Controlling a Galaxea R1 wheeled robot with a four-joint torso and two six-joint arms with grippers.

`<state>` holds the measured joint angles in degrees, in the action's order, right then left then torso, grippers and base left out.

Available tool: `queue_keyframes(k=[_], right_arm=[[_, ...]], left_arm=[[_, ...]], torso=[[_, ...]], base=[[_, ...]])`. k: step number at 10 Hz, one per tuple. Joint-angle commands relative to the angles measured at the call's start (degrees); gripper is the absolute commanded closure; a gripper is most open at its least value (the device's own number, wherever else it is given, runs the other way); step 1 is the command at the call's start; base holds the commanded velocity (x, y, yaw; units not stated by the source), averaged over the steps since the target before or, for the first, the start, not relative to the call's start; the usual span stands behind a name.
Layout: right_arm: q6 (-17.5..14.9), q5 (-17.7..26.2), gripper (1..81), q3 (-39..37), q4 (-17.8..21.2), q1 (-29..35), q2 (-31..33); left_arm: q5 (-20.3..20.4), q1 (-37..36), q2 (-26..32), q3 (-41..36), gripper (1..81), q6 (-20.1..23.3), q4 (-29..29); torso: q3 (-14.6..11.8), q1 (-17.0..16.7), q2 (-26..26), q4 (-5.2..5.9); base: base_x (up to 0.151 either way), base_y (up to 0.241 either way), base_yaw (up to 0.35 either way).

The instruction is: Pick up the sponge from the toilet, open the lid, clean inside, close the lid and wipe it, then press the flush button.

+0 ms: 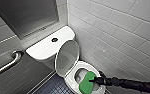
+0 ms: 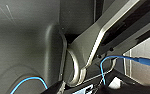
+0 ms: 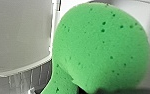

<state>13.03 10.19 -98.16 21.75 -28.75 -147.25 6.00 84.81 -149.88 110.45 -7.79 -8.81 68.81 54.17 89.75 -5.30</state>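
Observation:
The white toilet (image 1: 71,80) stands in a corner with its lid (image 1: 67,57) raised and leaning back against the tank. The dark round flush button (image 1: 54,39) sits in the middle of the tank top. My right arm reaches in from the right, and my right gripper (image 1: 94,80) is shut on the bright green sponge (image 1: 86,82). The sponge is held at the bowl's opening, by the near right side of the rim. Seen from the right wrist, the sponge (image 3: 101,50) looms large against the white ceramic. My left gripper is open.
A metal grab bar (image 1: 6,65) runs along the left wall. A white tiled wall (image 1: 121,37) stands close on the toilet's right. Dark small-tiled floor (image 1: 53,88) lies to the left of the bowl. A blue cable (image 2: 111,60) crosses my own grey bodywork.

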Motion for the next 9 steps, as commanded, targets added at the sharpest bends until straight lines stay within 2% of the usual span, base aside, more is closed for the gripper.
queue_keyframes(k=[1, 3, 4, 5, 6, 7, 9], right_arm=[[0.1, 5.2, 81.1, -1.6, -0.5, 7.6, -1.4], [0.2, 6.7, 81.1, -3.3, -0.5, 9.5, -4.4], [0.2, 7.2, 81.1, -4.0, -0.4, 10.0, -5.7], [0.2, 7.8, 81.1, -5.4, -0.5, 10.3, -7.2], [0.2, 8.3, 81.1, -6.3, -0.5, 10.4, -8.2], [0.2, 8.3, 81.1, -7.5, -0.7, 10.3, -9.5], [0.1, 8.9, 81.1, -11.1, -1.0, 10.4, -12.5]], left_arm=[[-4.5, 1.6, 0.3, -1.0, 1.0, 0.0, -0.2], [-4.5, 1.6, 0.3, -0.8, 1.0, 0.0, -0.1], [-4.5, 1.6, 0.4, -0.7, 1.0, 0.0, -0.1], [-4.5, 1.6, 0.3, -0.7, 1.0, 0.0, -0.1], [-4.5, 1.6, 0.3, -0.6, 1.0, 0.0, -0.1], [-4.5, 1.6, 0.4, -0.6, 1.0, -0.1, -0.1], [-4.5, 1.6, 0.3, -0.5, 1.0, -0.1, -0.1]], torso=[[0.0, 0.0, 0.0, 0.0], [0.0, 0.0, 0.0, 0.0], [0.0, 0.0, 0.0, 1.6], [0.0, 0.0, 0.0, 2.21], [0.0, 0.0, 0.0, 3.44], [0.0, 0.0, 0.0, 6.88], [0.0, 0.0, 0.0, 4.22]], base=[[0.0, 0.0, 0.0], [0.0, 0.0, 0.0], [0.0, 0.0, 0.0], [0.0, 0.0, 0.0], [0.0, 0.0, 0.0], [0.0, 0.0, 0.0], [0.0, 0.0, 0.0]])
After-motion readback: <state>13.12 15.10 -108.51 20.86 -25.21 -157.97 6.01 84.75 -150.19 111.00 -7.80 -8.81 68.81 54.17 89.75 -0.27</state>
